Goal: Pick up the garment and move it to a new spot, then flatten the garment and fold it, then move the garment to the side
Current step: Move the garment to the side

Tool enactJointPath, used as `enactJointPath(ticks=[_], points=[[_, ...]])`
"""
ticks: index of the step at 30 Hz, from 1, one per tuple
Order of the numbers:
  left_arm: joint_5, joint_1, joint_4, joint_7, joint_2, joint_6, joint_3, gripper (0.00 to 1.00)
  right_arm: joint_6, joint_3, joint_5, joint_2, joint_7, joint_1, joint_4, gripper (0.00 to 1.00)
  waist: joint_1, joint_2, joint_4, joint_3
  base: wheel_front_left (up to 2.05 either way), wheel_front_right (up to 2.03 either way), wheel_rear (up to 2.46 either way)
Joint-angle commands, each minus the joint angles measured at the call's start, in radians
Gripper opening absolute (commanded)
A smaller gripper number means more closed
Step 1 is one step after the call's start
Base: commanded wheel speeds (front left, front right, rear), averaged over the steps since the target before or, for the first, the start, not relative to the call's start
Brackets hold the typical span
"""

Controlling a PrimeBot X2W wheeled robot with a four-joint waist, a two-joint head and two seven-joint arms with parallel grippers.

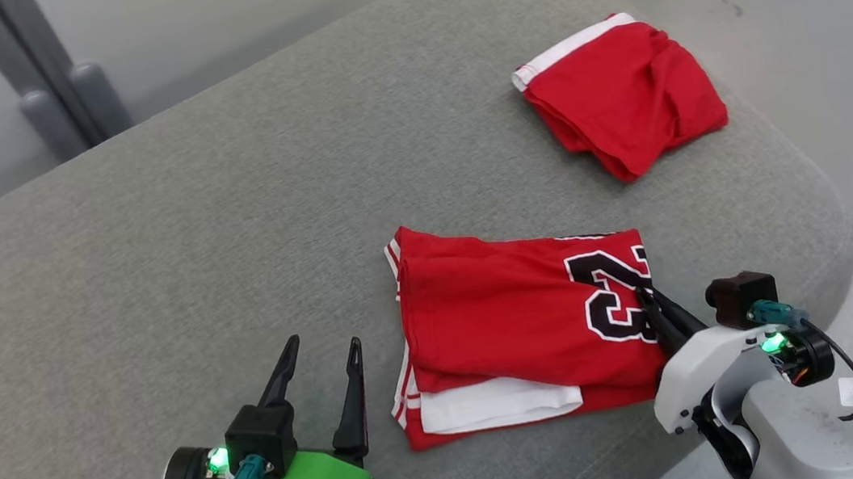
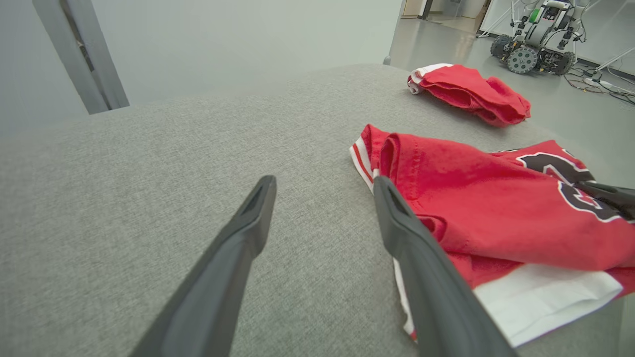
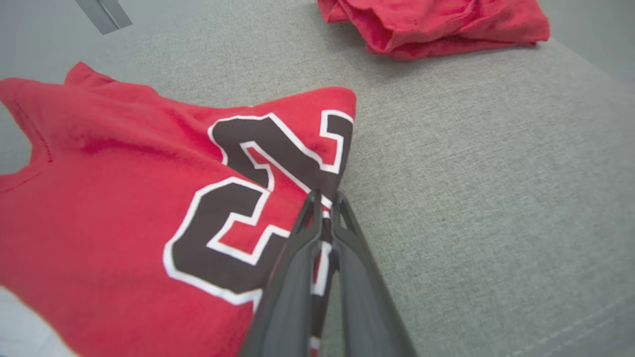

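Note:
The garment (image 1: 517,318) is a red jersey with a black number and white trim, lying folded in the middle of the grey cushion (image 1: 228,215). My right gripper (image 1: 642,294) is shut on the jersey's right edge, beside the number. In the right wrist view the fingertips (image 3: 315,198) pinch the cloth (image 3: 124,198) at that edge. My left gripper (image 1: 323,342) stands open just left of the jersey, low over the cushion, holding nothing. In the left wrist view its right finger (image 2: 397,218) lies along the jersey's (image 2: 496,208) near left edge.
A second red garment (image 1: 625,97) with a white band lies bunched at the cushion's far right corner. The cushion's rounded edge drops to the floor on the right. A grey post (image 1: 49,82) stands behind, and another wheeled robot (image 2: 536,39) is parked far off.

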Motion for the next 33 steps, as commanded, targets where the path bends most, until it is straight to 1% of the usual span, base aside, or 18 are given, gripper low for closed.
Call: enactJointPath(ticks=[1,6,10,12,15,18,20,24,27,28,29,31,33], points=[[0.006,-0.018,0.001,-0.002,0.006,-0.001,0.003,1.0,-0.002,0.006,-0.008,-0.002,-0.001,-0.011,-0.012,0.0,0.0,-0.0001,-0.079,0.032,0.0,0.0,0.0],[0.019,-0.03,0.011,-0.002,0.007,-0.006,0.009,1.0,-0.002,0.043,-0.043,-0.002,-0.001,-0.088,-0.043,0.0,0.0,-0.0001,-0.068,0.067,0.0,0.0,0.0],[0.044,-0.048,0.019,-0.002,0.007,-0.012,0.021,1.0,-0.002,0.067,-0.067,-0.006,-0.002,-0.211,-0.045,0.0,0.0,-0.0001,-0.042,0.106,0.0,0.0,0.0],[0.057,-0.056,0.024,-0.002,0.007,-0.018,0.025,1.0,-0.002,0.074,-0.087,-0.02,0.001,-0.285,-0.028,0.0,0.0,-0.0001,-0.025,0.127,0.0,0.0,0.0],[0.073,-0.076,0.026,-0.002,0.006,-0.025,0.032,1.0,-0.002,0.053,-0.125,-0.054,0.008,-0.4,0.019,0.0,0.0,-0.0001,0.006,0.165,0.0,0.0,0.0],[0.092,-0.092,0.03,-0.002,0.007,-0.031,0.041,1.0,-0.002,0.006,-0.17,-0.099,0.017,-0.497,0.083,0.0,0.0,-0.0001,0.033,0.196,0.0,0.0,0.0],[0.103,-0.105,0.029,-0.002,0.007,-0.036,0.047,1.0,-0.002,-0.044,-0.221,-0.152,0.025,-0.558,0.137,0.0,0.0,-0.0001,0.053,0.219,0.0,0.0,0.0],[0.115,-0.127,0.032,-0.002,0.007,-0.044,0.049,1.0,-0.002,-0.157,-0.328,-0.248,0.036,-0.629,0.218,0.0,0.0,-0.0001,0.087,0.249,0.0,0.0,0.0],[0.118,-0.136,0.036,-0.002,0.007,-0.049,0.052,1.0,-0.002,-0.256,-0.403,-0.302,0.039,-0.648,0.245,0.0,0.0,-0.0001,0.102,0.261,0.0,0.0,0.0],[0.121,-0.14,0.037,-0.002,0.007,-0.051,0.053,1.0,-0.002,-0.302,-0.435,-0.319,0.033,-0.65,0.242,0.5,0.0,-0.0001,0.107,0.266,0.0,0.0,0.0],[0.121,-0.142,0.038,-0.001,0.007,-0.052,0.054,1.0,-0.002,-0.33,-0.463,-0.322,0.032,-0.645,0.24,1.0,0.0,-0.0001,0.11,0.267,0.0,0.0,0.0],[0.121,-0.142,0.04,0.0,0.009,-0.051,0.059,1.0,-0.002,-0.407,-0.501,-0.308,0.021,-0.634,0.228,1.0,0.0,-0.0001,0.115,0.268,0.0,0.0,0.0],[0.116,-0.143,0.041,0.0,0.009,-0.05,0.064,1.0,-0.002,-0.471,-0.539,-0.277,0.011,-0.615,0.205,1.0,0.0,-0.0001,0.12,0.262,0.0,0.0,0.0]])
